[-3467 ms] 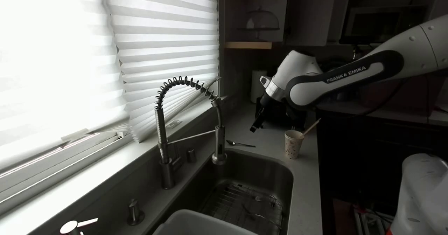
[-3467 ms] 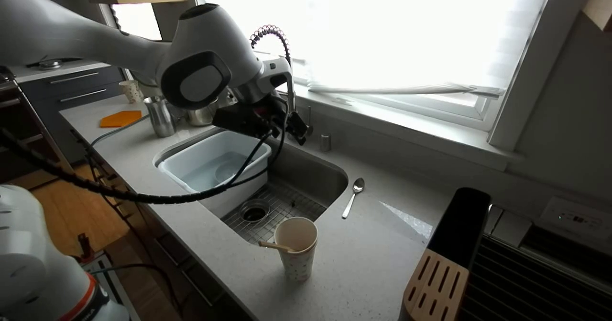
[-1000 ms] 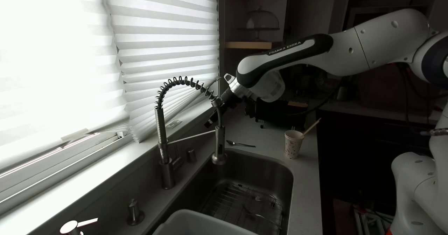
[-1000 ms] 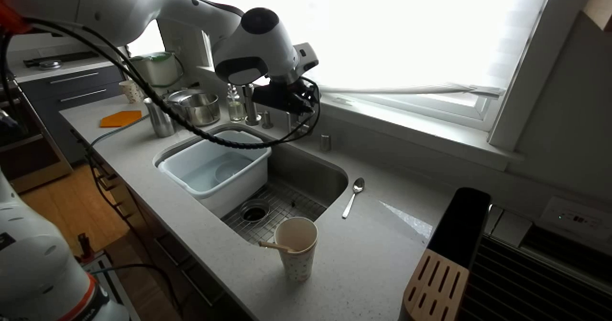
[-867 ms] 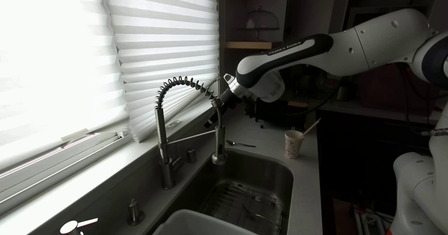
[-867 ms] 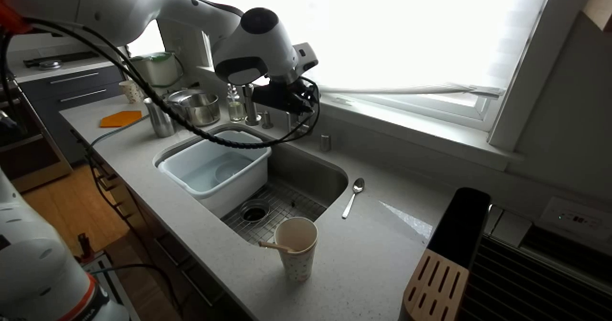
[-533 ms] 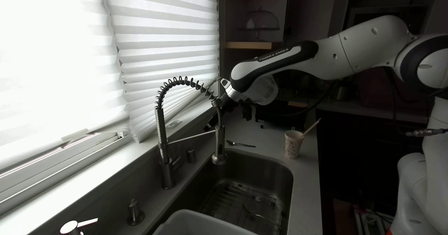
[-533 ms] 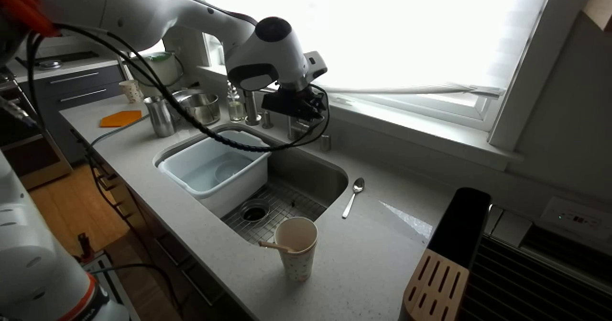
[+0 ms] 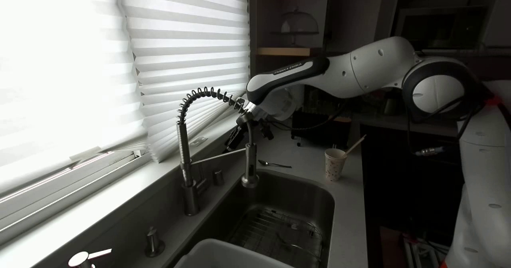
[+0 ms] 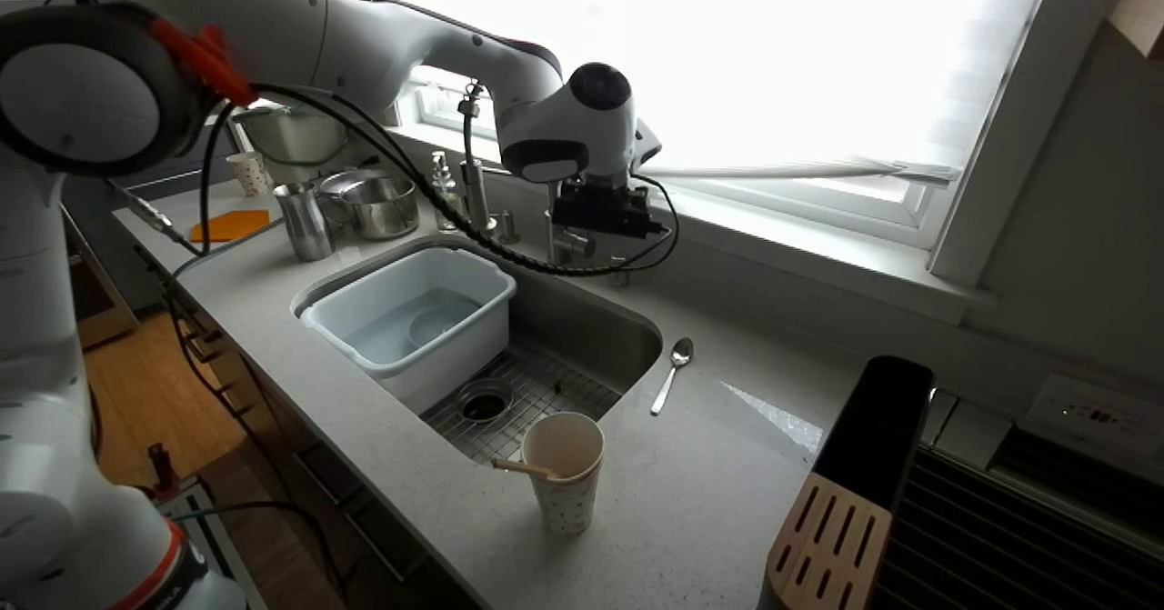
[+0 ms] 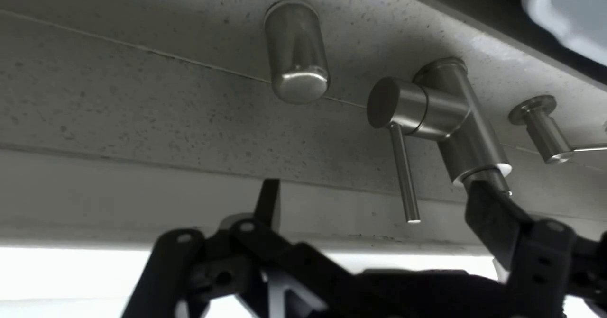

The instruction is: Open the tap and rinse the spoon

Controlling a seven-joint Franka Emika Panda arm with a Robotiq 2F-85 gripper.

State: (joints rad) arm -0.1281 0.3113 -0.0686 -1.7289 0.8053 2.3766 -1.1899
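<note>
The silvery tap (image 9: 182, 144) stands behind the sink, its spring neck arching over. Its sprayer head (image 10: 474, 194) shows in an exterior view. In the wrist view the tap body (image 11: 467, 128) is at right, with its thin side lever (image 11: 404, 171) pointing down the picture. My gripper (image 11: 376, 186) is open and empty; the lever's free end lies between its fingers in that view, with no contact visible. In an exterior view the gripper (image 9: 230, 143) is behind the tap's neck. The spoon (image 10: 673, 375) lies on the counter beyond the sink, also visible in an exterior view (image 9: 274, 164).
A metal cap (image 11: 298, 52) stands beside the tap. A white basin (image 10: 455, 365) with water sits in the sink (image 10: 591, 324). A paper cup (image 10: 568, 501) with a stick stands on the counter. The window blind (image 9: 191, 40) hangs behind the tap.
My arm has swung in toward the tap and lowered, bringing the gripper from over the sink area to behind the tap's neck, near the lever. Tap, spoon and cup have not moved.
</note>
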